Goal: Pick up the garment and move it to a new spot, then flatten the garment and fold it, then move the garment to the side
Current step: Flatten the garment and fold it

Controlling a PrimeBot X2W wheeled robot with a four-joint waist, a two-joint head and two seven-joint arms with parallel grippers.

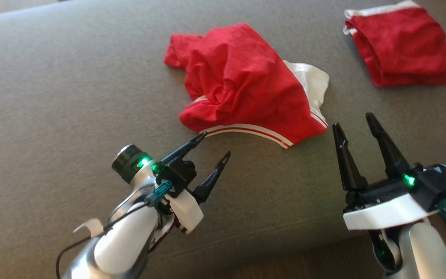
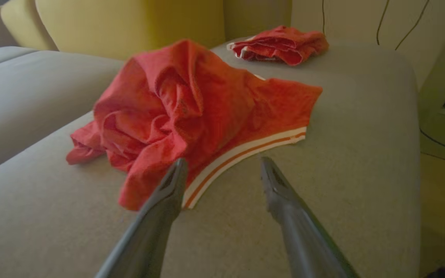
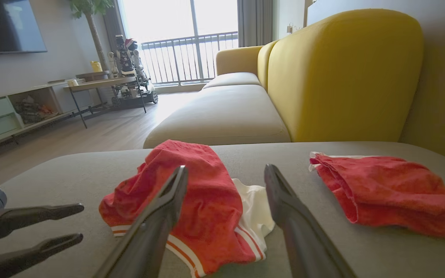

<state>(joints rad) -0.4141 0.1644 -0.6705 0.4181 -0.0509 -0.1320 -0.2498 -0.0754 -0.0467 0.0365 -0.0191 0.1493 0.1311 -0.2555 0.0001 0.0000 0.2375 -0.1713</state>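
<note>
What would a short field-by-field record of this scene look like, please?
surface: grey cushion
target: crumpled red garment, its striped band toward the grippers
other item: folded red garment, lying apart at the far right
left gripper: open, one fingertip at the striped band, contact unclear
right gripper: open, short of the crumpled garment, holding nothing

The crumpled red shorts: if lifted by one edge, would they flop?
Probably flop: the crumpled red shorts lie in soft folds. Likely light, since the cloth looks thin. They should not roll, lying slack on the grey cushion.
</note>
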